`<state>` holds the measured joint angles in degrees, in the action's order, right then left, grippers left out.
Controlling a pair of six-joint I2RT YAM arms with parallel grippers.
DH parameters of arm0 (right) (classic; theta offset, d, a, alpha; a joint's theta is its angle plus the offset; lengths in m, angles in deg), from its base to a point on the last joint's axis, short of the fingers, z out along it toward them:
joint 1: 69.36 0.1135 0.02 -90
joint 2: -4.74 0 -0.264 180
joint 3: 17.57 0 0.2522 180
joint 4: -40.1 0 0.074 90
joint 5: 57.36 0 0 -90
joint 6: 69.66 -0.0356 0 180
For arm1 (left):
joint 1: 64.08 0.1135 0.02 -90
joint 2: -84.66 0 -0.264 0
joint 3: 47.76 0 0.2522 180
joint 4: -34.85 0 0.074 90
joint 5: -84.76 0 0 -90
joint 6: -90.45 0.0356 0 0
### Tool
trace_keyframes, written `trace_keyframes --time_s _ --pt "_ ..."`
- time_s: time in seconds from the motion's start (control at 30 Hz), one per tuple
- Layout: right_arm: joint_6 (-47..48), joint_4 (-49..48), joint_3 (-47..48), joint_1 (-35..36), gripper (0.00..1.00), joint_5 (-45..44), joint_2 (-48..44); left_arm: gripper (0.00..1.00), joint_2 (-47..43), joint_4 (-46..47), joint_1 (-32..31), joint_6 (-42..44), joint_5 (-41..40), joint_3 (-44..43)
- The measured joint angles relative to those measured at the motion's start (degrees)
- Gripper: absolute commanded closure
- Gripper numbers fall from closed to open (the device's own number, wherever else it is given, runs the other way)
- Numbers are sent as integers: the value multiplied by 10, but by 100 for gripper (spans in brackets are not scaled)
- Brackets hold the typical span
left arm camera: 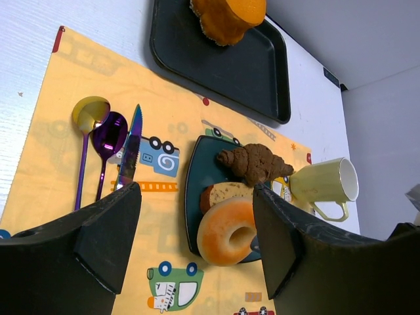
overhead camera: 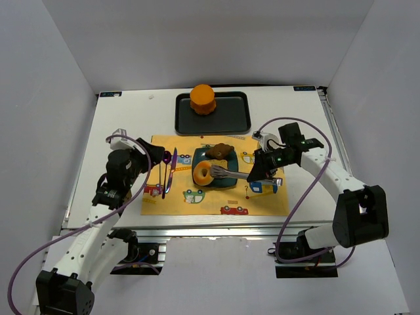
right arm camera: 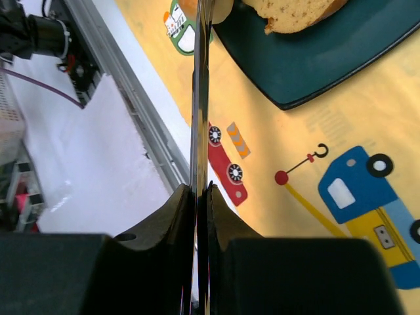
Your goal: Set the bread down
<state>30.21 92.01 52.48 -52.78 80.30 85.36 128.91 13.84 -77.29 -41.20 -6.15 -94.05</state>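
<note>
Right gripper point(overhead camera: 253, 174) point(right arm camera: 200, 197): fingers nearly closed, pinching a thin metal utensil point(overhead camera: 230, 173) point(right arm camera: 199, 98) seen edge-on in the wrist view. The utensil runs toward 9 o'clock and ends over the plate point(overhead camera: 226, 182) by the donut point(overhead camera: 202, 174). Whether it touches any food cannot be told.

Left gripper point(overhead camera: 161, 157) point(left arm camera: 197, 197): fingers spread fully, holding nothing. It hovers over the 9 o'clock side of the mat point(overhead camera: 197, 203), above the spoons point(left arm camera: 110, 134) and knife point(left arm camera: 131, 141).

Bread point(left arm camera: 226, 192) point(right arm camera: 295, 13): lies flat on the plate at the mat's centre, wedged between two items – croissant point(left arm camera: 256, 163) at its 1 o'clock, donut at its 7 o'clock – and touches both. No finger touches it.

Mug point(left arm camera: 325, 184): upright at 3 o'clock of the plate, just beside it.

Tray point(overhead camera: 239, 121): at 12 o'clock beyond the mat, carrying an orange bun point(overhead camera: 203, 98).
</note>
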Motion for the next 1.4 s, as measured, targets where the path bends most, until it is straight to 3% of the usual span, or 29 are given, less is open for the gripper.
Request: trace_keyframes --time_s 0.33,0.6,0.97,1.23,1.33,1.4 --pt "16 -10 -17 0 100 -24 -17 22 -17 -1 0 0 1 3" --pt "12 -20 -17 -1 64 -34 -17 22 -55 -11 0 -4 0 12" --pt "16 -21 -17 -4 55 -36 -23 22 -70 -28 0 -4 0 12" --pt "26 -20 -15 -15 54 -38 -55 22 -67 -28 0 -4 0 12" --pt "34 -14 -10 -16 66 -38 -57 22 -63 -28 0 -4 0 12" --pt "47 -5 1 -16 85 -43 -60 25 -61 -28 0 -4 0 12"
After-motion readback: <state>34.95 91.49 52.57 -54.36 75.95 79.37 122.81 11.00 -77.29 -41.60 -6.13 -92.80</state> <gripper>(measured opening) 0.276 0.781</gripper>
